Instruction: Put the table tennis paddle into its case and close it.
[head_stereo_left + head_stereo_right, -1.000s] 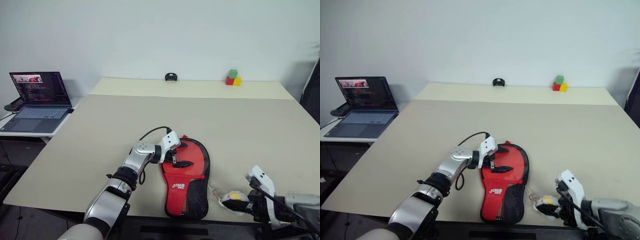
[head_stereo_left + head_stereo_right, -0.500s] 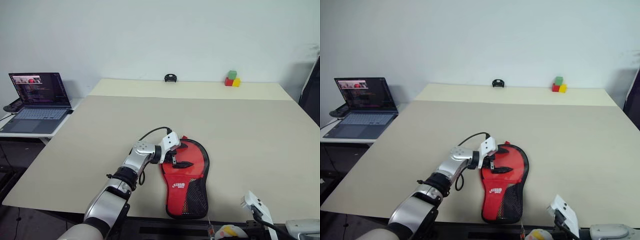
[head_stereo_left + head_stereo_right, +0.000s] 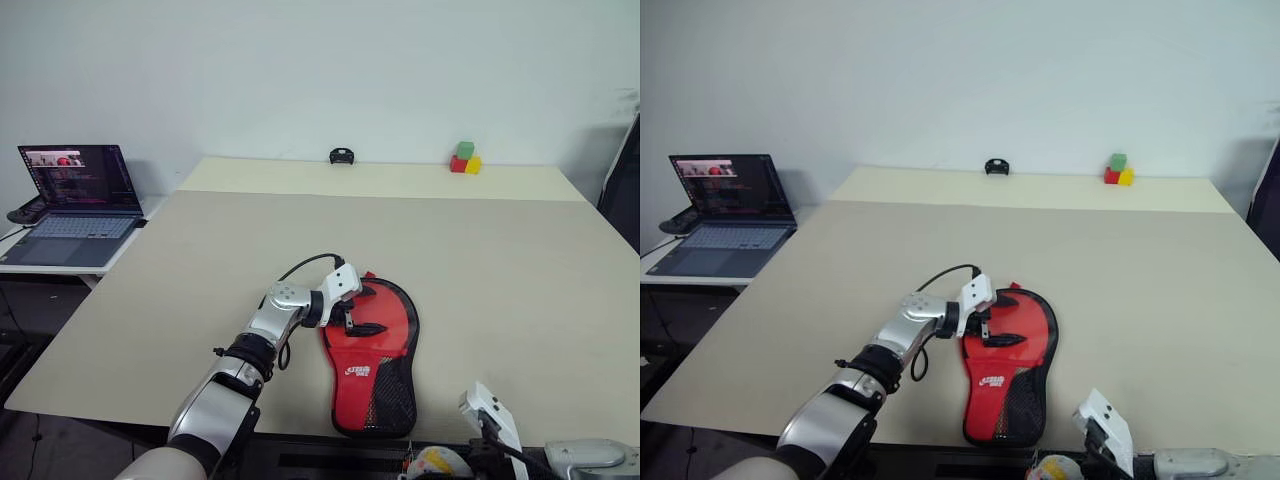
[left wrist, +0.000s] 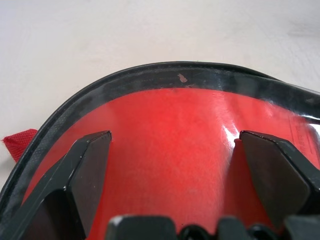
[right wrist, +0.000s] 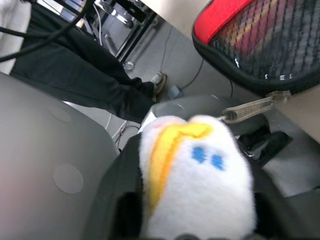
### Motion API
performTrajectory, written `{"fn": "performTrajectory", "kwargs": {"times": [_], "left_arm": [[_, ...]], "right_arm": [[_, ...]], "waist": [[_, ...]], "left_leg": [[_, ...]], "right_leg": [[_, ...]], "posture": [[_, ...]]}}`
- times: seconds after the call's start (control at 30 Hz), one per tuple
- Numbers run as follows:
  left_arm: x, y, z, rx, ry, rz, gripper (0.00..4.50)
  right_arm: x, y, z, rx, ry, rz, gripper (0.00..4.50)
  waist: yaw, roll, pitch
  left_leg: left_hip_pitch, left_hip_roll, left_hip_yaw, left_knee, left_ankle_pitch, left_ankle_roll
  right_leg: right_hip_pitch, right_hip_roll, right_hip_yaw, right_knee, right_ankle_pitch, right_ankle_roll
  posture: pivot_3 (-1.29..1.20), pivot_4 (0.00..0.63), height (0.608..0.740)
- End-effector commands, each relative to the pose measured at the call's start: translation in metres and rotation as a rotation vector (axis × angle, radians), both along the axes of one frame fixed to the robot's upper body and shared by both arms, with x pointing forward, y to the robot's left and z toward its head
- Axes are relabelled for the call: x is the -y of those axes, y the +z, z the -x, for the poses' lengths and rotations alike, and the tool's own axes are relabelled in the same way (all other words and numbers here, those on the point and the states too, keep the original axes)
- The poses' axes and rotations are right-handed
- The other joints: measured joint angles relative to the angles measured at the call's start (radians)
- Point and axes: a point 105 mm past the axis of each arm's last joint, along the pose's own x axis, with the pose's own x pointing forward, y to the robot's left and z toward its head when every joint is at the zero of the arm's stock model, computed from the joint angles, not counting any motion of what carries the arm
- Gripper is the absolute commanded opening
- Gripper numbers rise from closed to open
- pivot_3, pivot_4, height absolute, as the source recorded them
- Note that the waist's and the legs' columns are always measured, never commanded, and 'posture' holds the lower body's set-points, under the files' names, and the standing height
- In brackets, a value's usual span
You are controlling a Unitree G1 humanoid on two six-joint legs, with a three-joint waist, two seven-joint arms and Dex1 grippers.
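red, black-edged paddle-shaped zip case (image 3: 374,350) lies at the near edge of the beige desk (image 3: 500,260). left tool (image 3: 352,312), fingers apart, rests on it. right tool (image 5: 195,200) has dropped below that edge, gripping a white plush charm (image 5: 192,170). zip looks closed; paddle presumably inside.

Even, bright indoor light falls on the table (image 3: 480,250), shadows soft and faint; up close, white glare streaks the glossy red case (image 4: 190,145), while a white plush toy (image 5: 195,175) sits soft and blurred
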Motion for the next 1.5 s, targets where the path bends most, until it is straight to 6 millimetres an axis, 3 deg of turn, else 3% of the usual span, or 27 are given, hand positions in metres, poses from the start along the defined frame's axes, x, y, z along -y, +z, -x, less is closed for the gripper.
{"fn": "performTrajectory", "kwargs": {"times": [0.03,0.13,0.27,0.57,0.8,1.03,1.17,1.37,1.5], "left_arm": [[-0.020,-0.069,0.030,-0.193,-0.007,-0.221,4.50],[-0.019,-0.069,0.029,-0.191,-0.005,-0.217,4.50],[-0.018,-0.068,0.028,-0.189,-0.005,-0.214,4.50],[-0.018,-0.046,0.019,-0.134,0.005,-0.132,4.50],[-0.023,-0.014,0.009,-0.056,0.017,-0.047,4.50],[-0.060,0.065,0.003,0.060,0.121,0.134,4.50],[-0.082,0.099,0.013,0.095,0.230,0.239,4.50],[-0.105,0.104,0.035,0.142,0.396,0.251,4.50],[-0.111,0.103,0.035,0.184,0.495,0.230,4.50]], "right_arm": [[-0.004,0.010,0.004,0.012,0.037,-0.036,3.56],[-0.001,0.016,0.003,0.033,0.049,-0.028,4.46],[0.003,0.026,-0.005,0.098,0.059,-0.027,4.46],[0.031,0.069,-0.105,0.539,-0.098,0.033,4.46],[0.041,0.079,-0.155,0.746,-0.133,0.023,4.46],[0.054,0.083,-0.191,0.777,-0.156,0.023,4.46],[0.070,0.084,-0.209,0.797,-0.205,0.016,4.46],[0.097,0.082,-0.231,0.813,-0.282,0.013,4.46],[0.121,0.084,-0.240,0.820,-0.320,0.039,4.46]], "waist": [[0.000,0.000,0.000],[0.000,-0.001,0.000],[0.001,-0.001,0.000],[0.001,-0.001,0.001],[-0.006,-0.001,0.007],[-0.017,0.001,0.025],[-0.018,0.003,0.028],[-0.006,0.005,0.033],[-0.001,0.005,0.034]], "left_leg": [[0.000,0.000,0.000,0.000,0.000,0.000],[0.000,0.000,0.000,0.000,0.000,0.000],[0.000,0.000,0.000,0.000,0.000,0.000],[0.000,0.000,0.000,0.000,0.000,0.000],[-0.002,0.000,0.000,0.000,0.000,0.000],[-0.008,0.001,0.002,0.000,0.000,-0.001],[-0.037,0.001,0.002,0.015,0.003,-0.006],[-0.039,-0.002,0.003,0.018,0.003,-0.007],[-0.037,-0.002,0.002,0.019,0.003,-0.006]], "right_leg": [[0.000,0.000,0.000,0.000,0.000,0.000],[0.000,0.000,0.000,0.000,0.000,0.000],[0.000,0.000,0.000,0.000,0.000,0.000],[0.000,0.000,0.000,0.000,0.000,0.000],[-0.003,0.000,0.001,0.001,0.000,-0.001],[-0.012,0.000,0.004,0.004,0.000,-0.004],[-0.040,0.000,0.005,0.018,0.000,-0.004],[-0.040,-0.003,0.006,0.017,0.000,-0.004],[-0.039,-0.003,0.005,0.021,0.000,-0.004]], "posture": [[0.00,0.150,0.740],[0.00,0.150,0.740],[0.00,0.150,0.740],[0.00,0.150,0.740],[0.00,0.150,0.740],[0.00,0.150,0.740],[0.00,0.150,0.740],[0.00,0.150,0.740],[0.00,0.150,0.740]]}}
